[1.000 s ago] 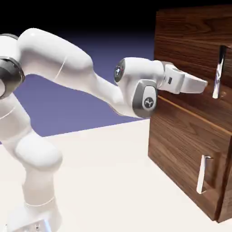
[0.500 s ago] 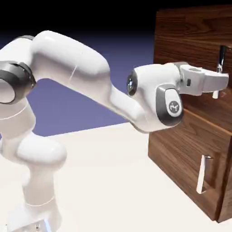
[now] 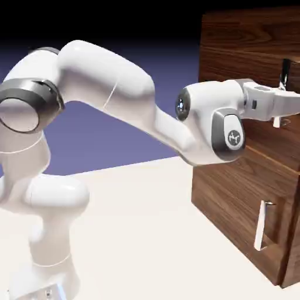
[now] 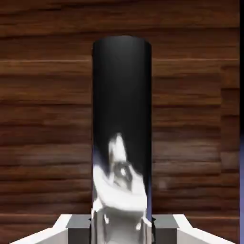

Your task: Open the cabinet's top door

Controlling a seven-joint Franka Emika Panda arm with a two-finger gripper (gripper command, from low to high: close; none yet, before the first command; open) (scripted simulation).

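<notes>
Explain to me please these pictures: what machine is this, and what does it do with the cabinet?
It is a simulated white robot arm with a two-finger gripper. One camera stands outside and shows the arm reaching to a dark wooden cabinet with two doors. The other camera sits on the hand and looks along the fingers. There, the shiny bar is the handle of the top door, with a finger tip on each side, closed on it. The lower handle is untouched. The top door looks shut. Nothing lies on the pale surface in view.
</notes>
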